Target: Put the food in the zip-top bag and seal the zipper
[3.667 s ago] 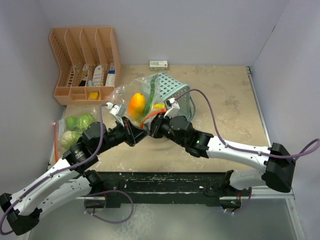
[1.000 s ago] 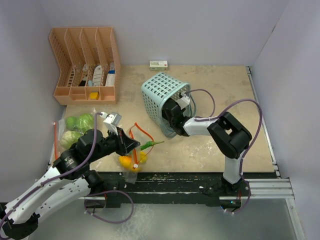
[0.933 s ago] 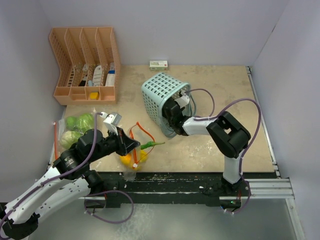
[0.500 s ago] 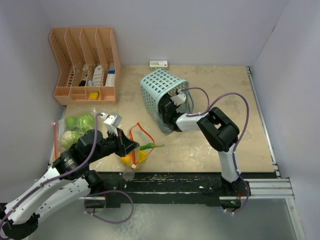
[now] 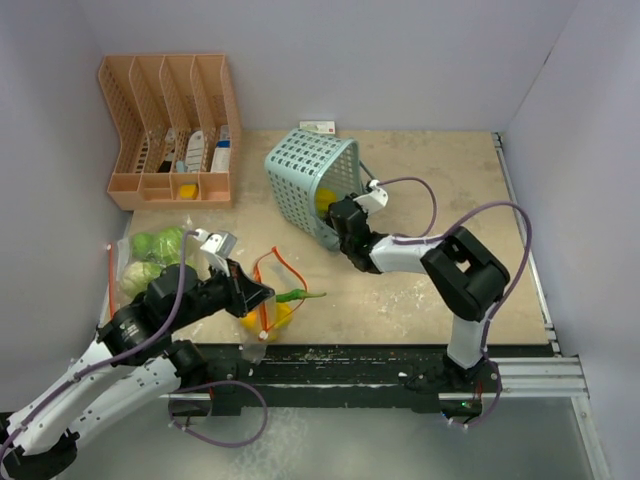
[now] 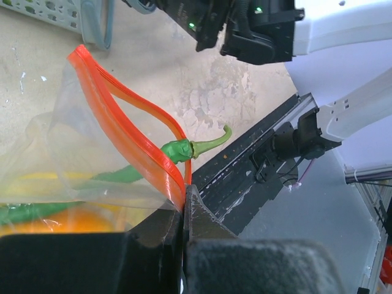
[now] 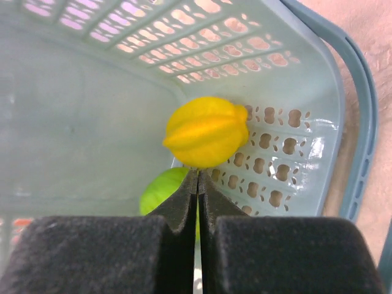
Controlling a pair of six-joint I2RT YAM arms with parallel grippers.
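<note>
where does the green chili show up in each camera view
Top external: chili low centre, poking out of the bag across its orange zipper.
Left wrist: chili mid-frame, stem sticking out past the zipper.
Right wrist: not in it.
Shared landmark: the teal basket, in the top left corner of the left wrist view and filling the right wrist view.

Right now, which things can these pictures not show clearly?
- Right wrist view: a green item in the basket, half hidden behind the right gripper; its kind is unclear.
- Top view: the small box at the back wall, partly covered by the basket.
- Left wrist view: the fruits in the bag, blurred by plastic and cut off by the left gripper.
</note>
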